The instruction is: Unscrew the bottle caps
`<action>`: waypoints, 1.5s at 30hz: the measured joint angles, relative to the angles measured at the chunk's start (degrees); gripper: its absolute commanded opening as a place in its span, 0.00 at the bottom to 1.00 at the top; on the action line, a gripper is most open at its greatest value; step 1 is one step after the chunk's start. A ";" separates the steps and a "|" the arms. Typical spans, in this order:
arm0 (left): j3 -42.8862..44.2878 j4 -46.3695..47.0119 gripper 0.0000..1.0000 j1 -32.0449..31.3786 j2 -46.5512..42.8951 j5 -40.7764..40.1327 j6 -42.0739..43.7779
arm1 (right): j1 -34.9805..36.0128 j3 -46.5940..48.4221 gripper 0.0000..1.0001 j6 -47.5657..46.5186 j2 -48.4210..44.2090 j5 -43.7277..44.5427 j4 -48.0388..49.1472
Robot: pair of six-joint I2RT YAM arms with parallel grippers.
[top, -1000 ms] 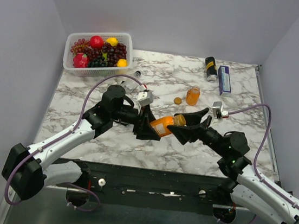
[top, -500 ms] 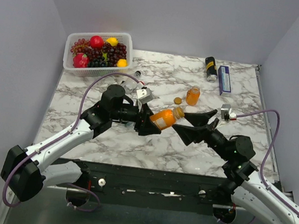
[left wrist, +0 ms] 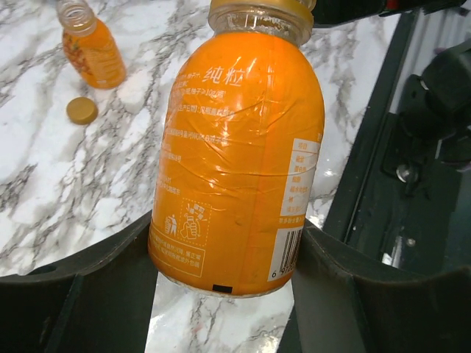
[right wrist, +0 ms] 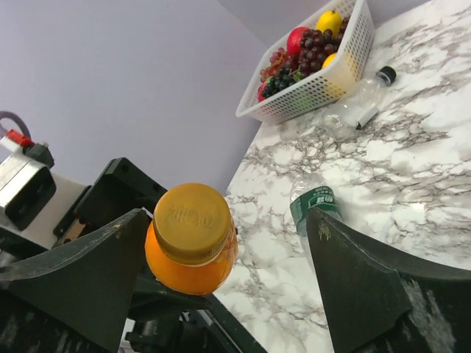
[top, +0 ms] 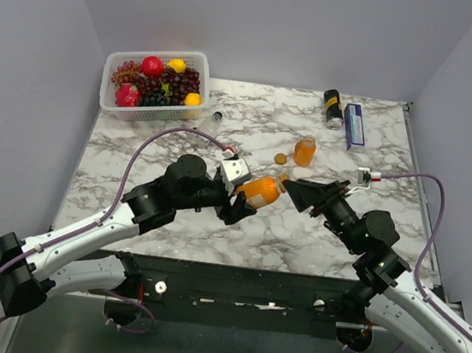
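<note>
One orange juice bottle [top: 260, 190] is held clear of the bench [top: 253, 110], above its middle and toward the near edge. Its long axis lies close to horizontal and runs left to right in the top view. The base sits in the left pincer [top: 248, 198] and the neck points at the right arm. A gold cap [right wrist: 193, 219] is seated on the neck. The left pincer is clamped on the lower body of the bottle, one finger [left wrist: 96, 294] on each side of the label.

The right pincer [top: 297, 189] stands wide and faces the cap end-on. In the right wrist view the cap lies between the two spread fingers [right wrist: 81, 279], nearer one of them. A clear gap shows on the other side. Contact with the nearer finger cannot be determined.

A second orange bottle [top: 305, 151] stands upright and uncapped farther back on the bench. A loose gold cap [top: 281, 158] lies just beside it.

A clear bottle [top: 212, 121] lies on its side just beside the basket [top: 140, 113], with a dark cap [right wrist: 385, 74] fitted. A second clear bottle [right wrist: 316, 206], with a green label, is partly hidden behind one finger of the right pincer, so its pose cannot be determined.

The basket, holding fruit, occupies the far left corner. A black can [top: 332, 107] and a blue box [top: 354, 126] lie side by side at the far right, well apart from both pincers.
</note>
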 measured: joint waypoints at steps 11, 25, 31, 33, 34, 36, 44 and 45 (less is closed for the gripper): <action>0.00 -2.08 0.33 -4.79 0.24 -14.60 3.56 | 0.00 -0.15 0.88 7.74 8.52 0.17 7.26; 0.00 -2.60 0.33 -7.67 0.63 -23.12 5.55 | 0.00 -0.15 0.74 9.79 13.18 -1.49 13.20; 0.00 -2.86 0.33 -8.22 1.20 -24.59 5.79 | 0.00 -0.15 0.73 9.97 13.31 -1.95 14.51; 0.00 -2.86 0.33 -8.44 1.36 -24.85 5.84 | 0.00 -0.15 0.73 9.97 13.38 -2.10 14.49; 0.00 -2.89 0.33 -8.50 1.42 -25.03 5.90 | -0.02 -0.15 0.73 9.94 13.40 -2.16 14.53; 0.00 -2.93 0.33 -8.70 1.60 -25.24 6.01 | -0.02 -0.15 0.72 9.92 13.53 -2.19 14.62; 0.00 -3.26 0.33 -9.27 2.10 -25.66 6.62 | -0.17 -0.15 0.67 9.90 16.06 -2.60 17.05; 0.00 -3.32 0.33 -9.33 2.21 -25.66 6.62 | -0.22 -0.15 0.66 9.86 16.28 -2.67 17.25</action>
